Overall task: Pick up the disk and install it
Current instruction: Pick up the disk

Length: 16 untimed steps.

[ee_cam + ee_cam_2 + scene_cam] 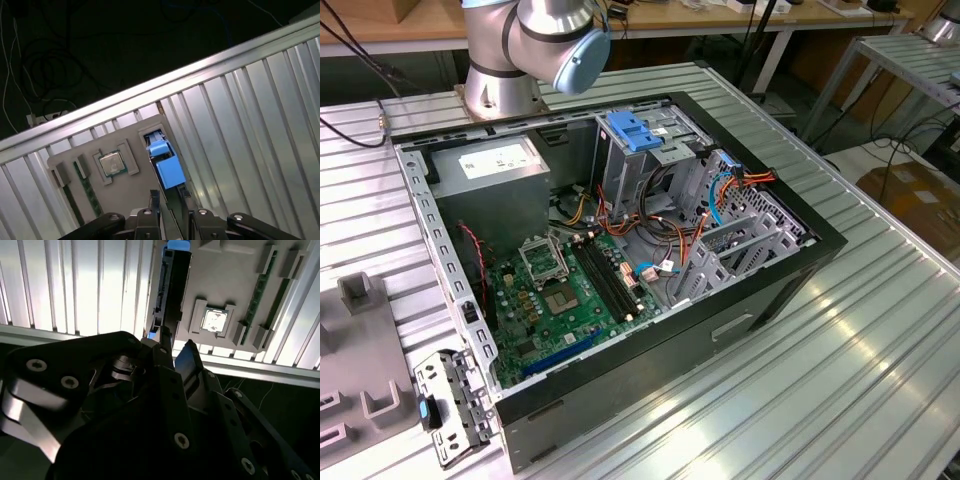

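The disk (172,290) stands on edge in a slot of a grey fixture plate (225,275), seen edge-on as a dark slab. Its blue side rail (167,170) faces up in the first wrist view. My gripper (175,346) hovers just over the disk's near end, its two black fingers slightly apart and lined up to either side of the slab, with a bright gap showing between the tips. In the first wrist view the gripper (169,201) straddles the disk's edge. The disk still rests in the fixture plate (135,132).
The fixture also carries a processor chip (111,163) and a memory stick (260,290). In the exterior view the open computer case (620,250) lies on the ribbed aluminium table, with a blue bracket (635,130) on its drive cage, the arm's base (500,90) behind, and the grey fixture (360,340) at that view's left.
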Available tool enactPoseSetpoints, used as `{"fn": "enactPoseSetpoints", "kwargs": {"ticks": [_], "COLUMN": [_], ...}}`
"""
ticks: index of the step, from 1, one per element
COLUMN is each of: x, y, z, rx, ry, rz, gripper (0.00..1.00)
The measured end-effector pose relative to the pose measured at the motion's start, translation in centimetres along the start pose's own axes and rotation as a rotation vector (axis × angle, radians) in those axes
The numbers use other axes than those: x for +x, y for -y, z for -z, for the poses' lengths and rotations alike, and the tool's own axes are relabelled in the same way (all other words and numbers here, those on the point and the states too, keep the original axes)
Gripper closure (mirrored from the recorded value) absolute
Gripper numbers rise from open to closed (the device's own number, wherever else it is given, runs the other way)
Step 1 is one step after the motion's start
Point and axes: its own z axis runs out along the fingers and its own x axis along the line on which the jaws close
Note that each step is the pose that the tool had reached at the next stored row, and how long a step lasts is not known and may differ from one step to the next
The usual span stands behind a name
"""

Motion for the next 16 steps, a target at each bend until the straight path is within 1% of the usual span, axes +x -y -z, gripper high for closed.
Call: {"fn": "enactPoseSetpoints", "kwargs": {"ticks": [3, 5, 16], "x": [0.03, 0.07, 0.06], "y": [-0.04, -0.13, -0.14], "z": [-0.17, -0.26, -0.26], "rx": [-0.0028, -0.0041, -0.0043], "ry": [0.0035, 0.0049, 0.0052], "rz": [0.056, 0.076, 0.080], "gripper": [0.69, 0.69, 0.69]}}
